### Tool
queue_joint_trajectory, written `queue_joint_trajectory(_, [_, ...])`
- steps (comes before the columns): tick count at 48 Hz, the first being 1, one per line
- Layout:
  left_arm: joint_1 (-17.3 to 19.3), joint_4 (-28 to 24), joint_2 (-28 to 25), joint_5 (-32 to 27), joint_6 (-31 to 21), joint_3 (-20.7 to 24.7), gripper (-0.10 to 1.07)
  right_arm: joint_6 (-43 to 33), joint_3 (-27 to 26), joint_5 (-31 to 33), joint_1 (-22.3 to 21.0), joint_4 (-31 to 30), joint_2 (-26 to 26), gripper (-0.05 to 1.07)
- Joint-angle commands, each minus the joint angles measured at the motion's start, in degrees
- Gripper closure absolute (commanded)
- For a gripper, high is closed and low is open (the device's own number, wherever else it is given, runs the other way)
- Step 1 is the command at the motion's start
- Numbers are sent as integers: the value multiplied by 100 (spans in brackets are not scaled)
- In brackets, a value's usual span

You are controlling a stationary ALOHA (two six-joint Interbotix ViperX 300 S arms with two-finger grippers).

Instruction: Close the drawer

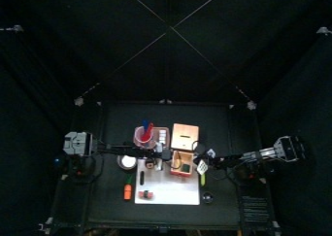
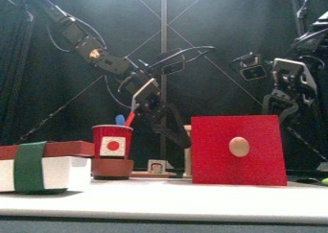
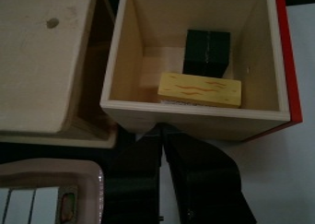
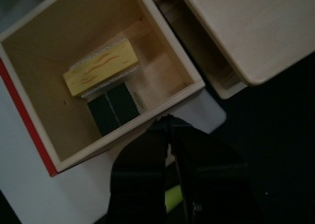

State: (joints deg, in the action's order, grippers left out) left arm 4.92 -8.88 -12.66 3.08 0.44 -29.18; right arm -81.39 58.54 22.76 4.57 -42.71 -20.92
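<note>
The drawer [image 1: 183, 163] stands pulled out of the light-brown wooden box unit [image 1: 185, 135] toward the table's front. Its red front panel with a round wooden knob [image 2: 239, 148] faces the front view. Inside the drawer [image 3: 197, 57] lie a yellow block [image 3: 201, 88] and a dark green block [image 3: 209, 51]. My left gripper [image 3: 157, 135] is partly open, its tip close to a corner of the drawer's side wall. My right gripper [image 4: 168, 128] is partly open too, close to the drawer's [image 4: 99, 71] opposite side. In the top view, the left gripper [image 1: 158, 162] and right gripper [image 1: 208, 168] flank the drawer.
A red-and-blue container [image 2: 113, 141] stands left of the drawer. A toy sushi piece with a green band [image 2: 38, 167] sits at the front left. A white mat [image 1: 169, 188] lies before the drawer, with a small orange block [image 1: 128, 191] to its left.
</note>
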Motion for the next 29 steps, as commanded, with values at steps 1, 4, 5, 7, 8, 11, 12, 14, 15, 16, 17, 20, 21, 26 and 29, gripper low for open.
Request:
queue_joint_trajectory(1, [18, -18, 70, 18, -9, 149, 50, 0, -123, -26, -79, -18, -26, 57])
queue_joint_trajectory(4, [18, -18, 70, 18, -9, 149, 50, 0, -123, -26, -114, -26, -26, 57])
queue_joint_trajectory(5, [18, -18, 70, 18, -9, 149, 50, 0, -123, -35, -132, -35, -9, 57])
queue_joint_trajectory(7, [18, -18, 70, 18, -9, 149, 50, 0, -123, -26, -158, -53, -26, 57])
queue_joint_trajectory(8, [18, -18, 70, 18, -9, 149, 50, 0, -123, -26, -167, -70, -9, 57])
queue_joint_trajectory(11, [18, -9, 79, 18, -9, 149, 50, 0, -149, -26, -211, -141, -9, 57])
queue_joint_trajectory(12, [18, -18, 88, 18, -9, 149, 50, -9, -158, -26, -229, -158, -26, 57])
queue_joint_trajectory(14, [18, -9, 97, 18, -9, 149, 50, -9, -167, -26, -255, -202, -26, 57])
queue_joint_trajectory(15, [18, -18, 97, 18, -9, 149, 50, 0, -176, -26, -264, -220, -26, 57])
queue_joint_trajectory(16, [18, -18, 97, 18, -9, 149, 50, -9, -185, -26, -272, -246, -26, 57])
queue_joint_trajectory(17, [18, -18, 105, 18, -18, 149, 50, -9, -193, -26, -290, -264, -26, 57])
queue_joint_trajectory(20, [26, -9, 114, 18, -18, 149, 50, -9, -211, -26, -316, -316, -9, 57])
queue_joint_trajectory(21, [35, -18, 123, 18, -9, 149, 50, -9, -211, -26, -316, -325, -26, 57])
queue_joint_trajectory(26, [62, -9, 132, 18, -9, 176, 50, -9, -229, -26, -343, -352, -9, 57])
queue_joint_trajectory(29, [97, -18, 132, 26, -9, 185, 50, -9, -229, -26, -343, -360, -26, 57])
